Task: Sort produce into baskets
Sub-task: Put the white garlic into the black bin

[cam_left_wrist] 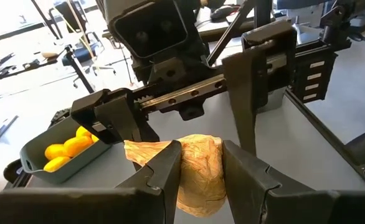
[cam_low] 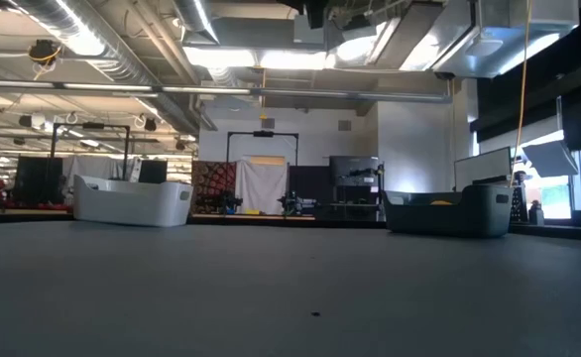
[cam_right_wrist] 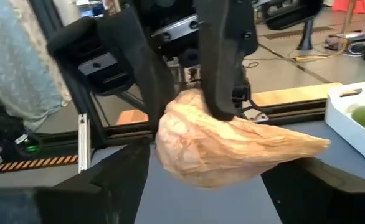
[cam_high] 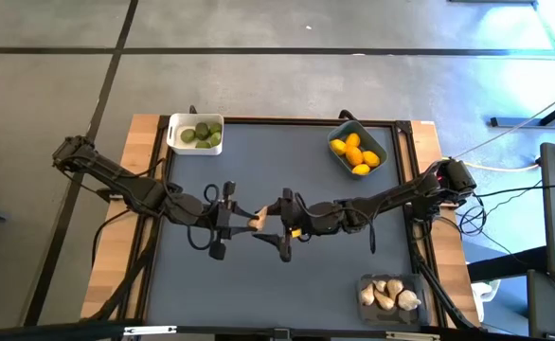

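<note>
Above mid-table the left gripper [cam_high: 242, 220] clamps a garlic bulb [cam_high: 256, 220] facing the right gripper's [cam_high: 276, 227] spread fingers, while limes, lemons and other garlic already fill their baskets, so sorting looks nearly finished.

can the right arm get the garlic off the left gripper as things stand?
Probably yes. The left gripper is shut on the garlic bulb above mid-table, and the right gripper faces it with jaws open, the bulb's free end pointing between them. Nothing sits between the two.
</note>
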You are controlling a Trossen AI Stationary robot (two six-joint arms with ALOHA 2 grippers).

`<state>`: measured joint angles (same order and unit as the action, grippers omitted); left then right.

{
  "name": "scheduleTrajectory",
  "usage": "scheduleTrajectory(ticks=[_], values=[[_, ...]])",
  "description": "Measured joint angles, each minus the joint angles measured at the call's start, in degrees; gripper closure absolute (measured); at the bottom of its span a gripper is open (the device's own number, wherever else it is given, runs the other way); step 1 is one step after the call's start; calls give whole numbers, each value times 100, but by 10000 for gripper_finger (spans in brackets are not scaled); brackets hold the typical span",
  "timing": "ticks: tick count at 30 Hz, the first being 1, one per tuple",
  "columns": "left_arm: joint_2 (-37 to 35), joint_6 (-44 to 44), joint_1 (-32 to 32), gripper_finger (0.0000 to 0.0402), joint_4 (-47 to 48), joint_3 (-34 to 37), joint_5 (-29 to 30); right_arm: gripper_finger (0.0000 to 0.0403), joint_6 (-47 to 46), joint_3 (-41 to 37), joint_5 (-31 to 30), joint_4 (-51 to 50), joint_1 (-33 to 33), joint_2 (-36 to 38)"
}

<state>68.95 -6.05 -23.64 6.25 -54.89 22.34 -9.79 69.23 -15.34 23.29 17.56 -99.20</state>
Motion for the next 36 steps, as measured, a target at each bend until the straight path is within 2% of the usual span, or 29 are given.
scheduleTrajectory(ticks=[4, 13, 17, 24, 27, 36], values=[[4, -13, 4, 300, 3, 0, 10, 141, -104, 1, -178, 0, 0, 0], [9, -28, 0, 300, 38, 0, 1, 231, -86, 2, -180, -82, 4, 0], [11, -19, 4, 285, 51, 6, 1, 235, -30, 4, -187, -163, 4, 0], [-142, 80, -58, 203, 149, 11, -16, 230, 454, 26, -199, -308, 26, 24], [-301, 13, -140, 183, 331, 14, -18, 230, 610, 26, -195, -619, 47, 141], [-664, 949, -192, 186, 1464, 15, -10, 229, 655, 26, -152, -2206, 416, 719]])
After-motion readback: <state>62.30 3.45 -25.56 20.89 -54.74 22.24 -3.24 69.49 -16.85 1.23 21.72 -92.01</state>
